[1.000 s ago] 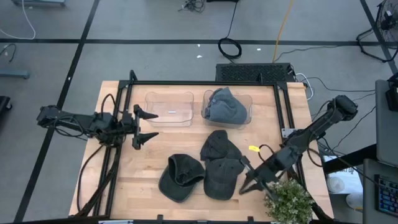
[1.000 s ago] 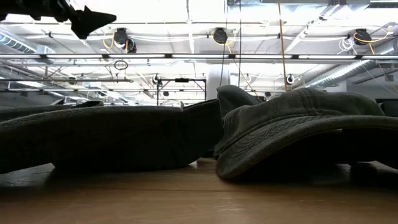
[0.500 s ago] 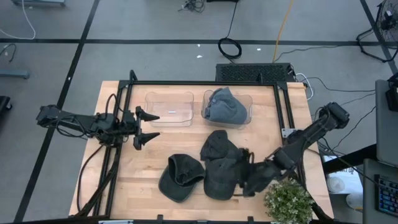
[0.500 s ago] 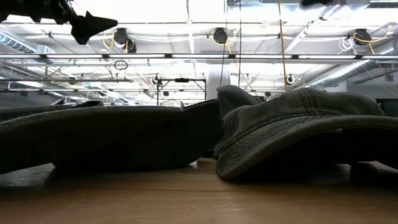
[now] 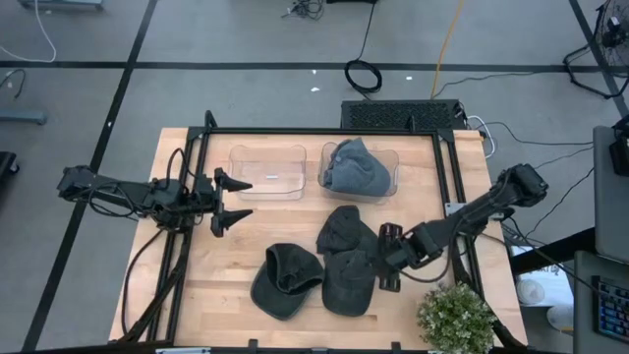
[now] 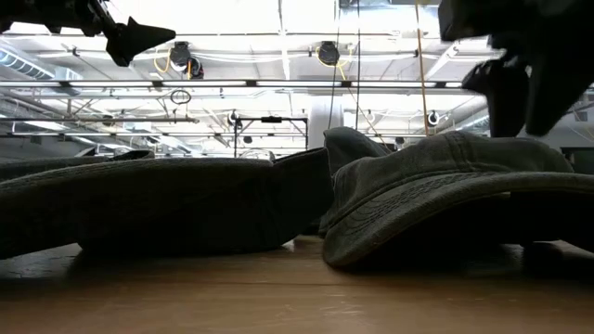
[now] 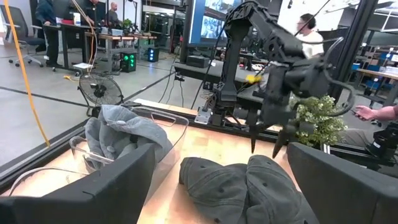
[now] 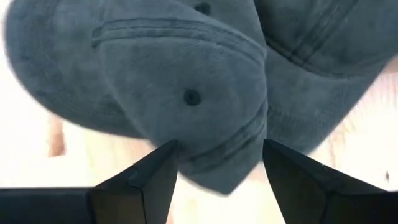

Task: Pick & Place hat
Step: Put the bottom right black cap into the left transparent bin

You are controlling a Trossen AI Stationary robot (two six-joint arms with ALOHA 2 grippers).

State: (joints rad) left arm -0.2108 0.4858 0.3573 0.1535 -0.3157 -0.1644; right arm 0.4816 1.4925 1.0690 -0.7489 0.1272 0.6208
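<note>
Light wooden tabletop point(image 5: 197, 295) with black frame rails. Two clear bins at far edge: left bin point(image 5: 266, 173), right bin point(image 5: 359, 169). Three dark caps near the middle-front: point(image 5: 286, 280), point(image 5: 351, 281), point(image 5: 347, 230). Potted plant point(image 5: 457, 320) at front right corner.

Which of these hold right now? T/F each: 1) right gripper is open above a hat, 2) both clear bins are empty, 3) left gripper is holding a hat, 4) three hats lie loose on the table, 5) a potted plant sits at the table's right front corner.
1) True. The right gripper is open, its fingers either side of the front right hat.
2) False. The right bin holds a grey hat; only the left bin looks empty.
3) False. The left gripper is open and holds nothing, hovering near the left bin.
4) True. Besides the front right hat, a front left hat and a rear hat lie on the wood.
5) True. The plant stands there.
</note>
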